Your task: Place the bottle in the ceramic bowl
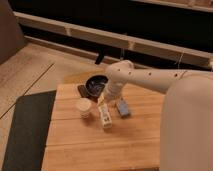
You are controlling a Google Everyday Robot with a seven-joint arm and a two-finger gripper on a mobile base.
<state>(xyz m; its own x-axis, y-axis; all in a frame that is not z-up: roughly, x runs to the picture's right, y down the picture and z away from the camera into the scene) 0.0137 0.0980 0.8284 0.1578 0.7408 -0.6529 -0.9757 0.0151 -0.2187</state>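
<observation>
Bottle (105,116) rests on the wooden table (125,145) between the white cup (84,107) and a blue object (122,108); my gripper (107,99) hangs just above its neck, jaws spread; ceramic bowl (96,85) lies behind.
</observation>
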